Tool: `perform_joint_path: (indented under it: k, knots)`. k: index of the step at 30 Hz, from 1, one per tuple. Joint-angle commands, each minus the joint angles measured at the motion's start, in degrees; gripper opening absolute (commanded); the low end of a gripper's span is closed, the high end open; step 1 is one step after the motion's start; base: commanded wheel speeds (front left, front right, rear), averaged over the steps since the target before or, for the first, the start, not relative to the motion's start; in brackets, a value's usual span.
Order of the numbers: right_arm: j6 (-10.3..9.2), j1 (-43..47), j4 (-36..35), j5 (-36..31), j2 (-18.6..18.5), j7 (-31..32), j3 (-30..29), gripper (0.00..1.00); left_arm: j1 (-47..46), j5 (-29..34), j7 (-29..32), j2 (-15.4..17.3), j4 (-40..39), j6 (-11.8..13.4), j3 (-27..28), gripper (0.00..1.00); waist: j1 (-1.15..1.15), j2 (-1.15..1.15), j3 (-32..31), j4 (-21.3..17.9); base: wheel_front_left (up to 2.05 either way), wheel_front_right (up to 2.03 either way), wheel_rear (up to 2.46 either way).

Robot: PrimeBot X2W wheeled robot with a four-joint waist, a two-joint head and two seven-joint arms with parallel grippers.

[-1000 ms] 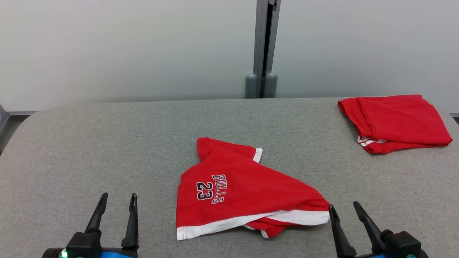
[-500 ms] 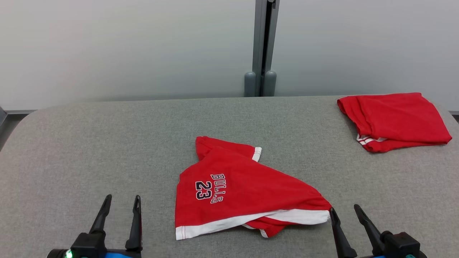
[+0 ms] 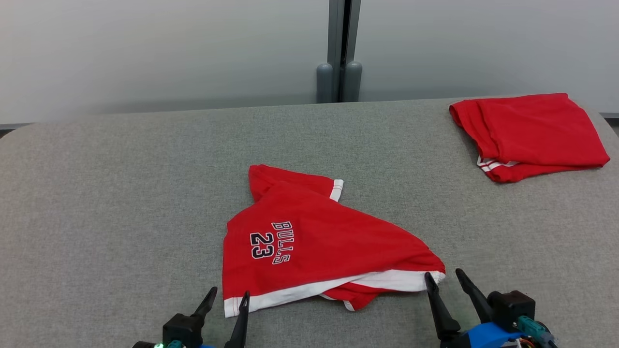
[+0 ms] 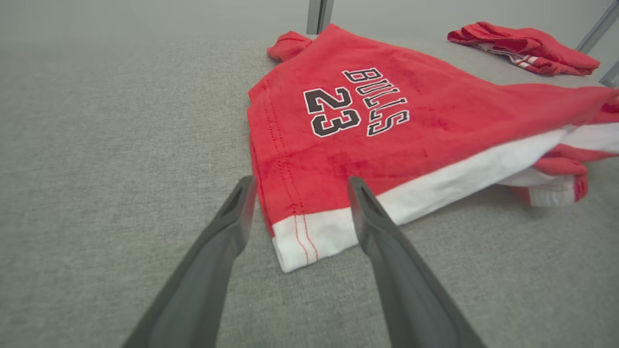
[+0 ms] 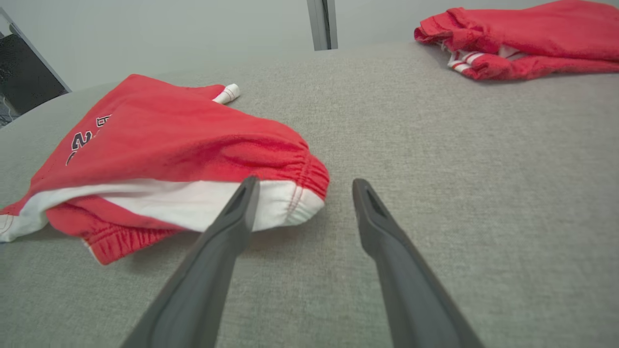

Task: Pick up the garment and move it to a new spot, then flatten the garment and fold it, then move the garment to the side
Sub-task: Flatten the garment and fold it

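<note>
Left gripper (image 3: 229,293), fingers spread wide and empty, points low over the grey table (image 3: 121,193), with the white-hemmed corner of the red garment (image 3: 314,246) between its tips at twelve o'clock. Right gripper (image 3: 443,274), also wide and empty, has the hem's other end at eleven o'clock. The hem runs nine to three between them.

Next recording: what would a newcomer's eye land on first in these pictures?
A crumpled red garment with a white hem and BULLS 23 print lies in the middle of the grey fabric-covered table. The open left gripper points at its near left corner, the open right gripper at its near right corner. A folded red garment sits at the table's far right.
</note>
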Motion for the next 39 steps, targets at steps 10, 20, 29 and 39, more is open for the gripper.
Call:
perform_joint_path:
  k: [10, 20, 29, 39]
  knots:
    - [0.01, -3.3, 4.1, 1.8, -0.1, -0.1, 2.8, 1.0, -2.7, -4.2, -0.3, 0.4, 5.7, -0.1, -2.6, 1.0, -0.01, 0.0, 1.1, -0.1, 0.0, 0.0, 0.0]
    - [0.01, -4.5, 7.5, 2.7, -0.1, -0.1, 3.3, 1.0, -4.9, -7.4, -0.3, 0.4, 7.5, -0.1, -6.8, 1.0, -0.01, 0.0, 1.7, 0.0, 0.0, 0.0, 0.0]
    - [0.01, -6.0, 10.7, 3.9, -0.1, -0.1, 3.4, 1.0, -6.8, -8.9, -0.3, 0.3, 6.2, -0.1, -9.1, 1.0, -0.01, 0.0, 2.6, 0.4, 0.0, 0.0, 0.0]
    - [0.01, -8.1, 10.9, 6.4, -0.1, -0.1, 5.6, 0.0, -8.1, -10.4, -0.3, 0.8, 6.4, -0.1, -8.1, 0.04, -0.01, 0.0, 2.6, 0.4, 0.0, 0.0, 0.0]
